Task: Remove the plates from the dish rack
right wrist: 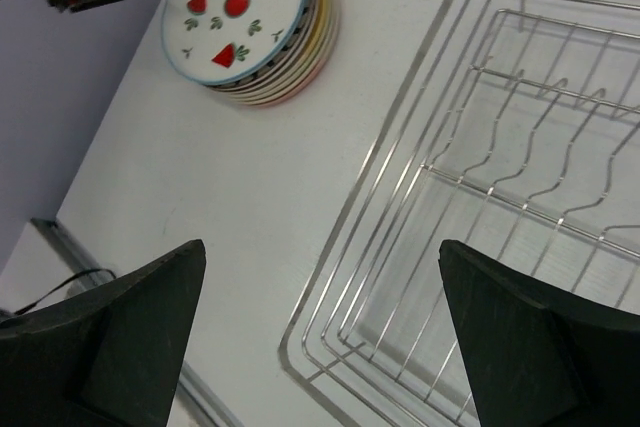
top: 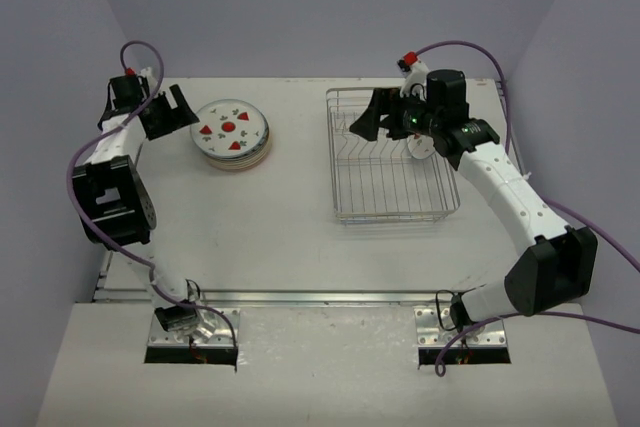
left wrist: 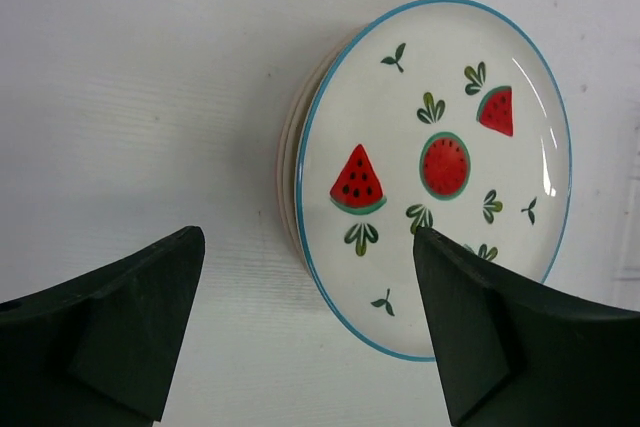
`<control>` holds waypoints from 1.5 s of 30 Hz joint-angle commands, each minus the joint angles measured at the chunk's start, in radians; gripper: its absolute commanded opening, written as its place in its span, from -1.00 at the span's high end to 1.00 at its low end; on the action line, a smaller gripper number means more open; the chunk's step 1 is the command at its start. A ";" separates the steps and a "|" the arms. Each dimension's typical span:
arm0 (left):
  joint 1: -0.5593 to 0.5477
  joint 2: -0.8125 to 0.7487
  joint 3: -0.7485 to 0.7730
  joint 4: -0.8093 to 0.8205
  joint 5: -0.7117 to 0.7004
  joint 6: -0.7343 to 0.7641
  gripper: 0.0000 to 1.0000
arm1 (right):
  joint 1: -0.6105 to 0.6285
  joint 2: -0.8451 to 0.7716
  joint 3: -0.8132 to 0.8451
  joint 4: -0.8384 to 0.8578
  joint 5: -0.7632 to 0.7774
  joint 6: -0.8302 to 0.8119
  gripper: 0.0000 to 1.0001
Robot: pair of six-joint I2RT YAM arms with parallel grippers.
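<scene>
Watching from above: the stack of plates (top: 232, 135) is sitting on the table (top: 290, 217), far left, well apart from the dish rack (top: 395, 215) on the right. A watermelon plate (left wrist: 440, 167) is lying on top. Rack wires are showing just one plate, tho the right arm is covering part, so the job's prob. about done.

Left gripper (top: 172, 112) is hovering just beside the stack w/ jaws spread wide, holding nothing. Right gripper (top: 368, 115) is hanging over the rack's far-left part, jaws also spread, empty.

What's worrying me: the stack isn't squared up, lower plates are poking out one side, so a careless swing of the left fingers could be shoving it or sliding the top plate off. Right fingers dipping could be snagging a wire & dragging the rack.

Plates are lying flat, faces pointing up; round, so no long axis. Rack's long side seems to be running away from the arm bases.
</scene>
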 commanded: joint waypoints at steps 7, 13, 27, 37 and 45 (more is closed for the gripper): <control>-0.120 -0.305 -0.145 0.144 -0.203 0.169 -0.77 | 0.002 -0.035 0.039 -0.013 0.746 -0.152 -0.90; -0.253 -0.407 -0.217 0.169 -0.234 0.213 -0.79 | -0.061 0.010 0.053 0.004 0.893 -0.157 -0.89; -0.392 -0.454 -0.228 0.149 -0.238 0.188 -0.82 | -0.218 0.194 0.126 0.005 0.728 -0.143 -0.82; -0.395 -0.455 -0.228 0.131 -0.247 0.198 -0.83 | -0.229 0.298 0.148 0.009 0.619 -0.147 -0.28; -0.395 -0.446 -0.240 0.143 -0.237 0.180 -0.84 | -0.230 0.241 0.139 0.033 0.597 -0.169 0.62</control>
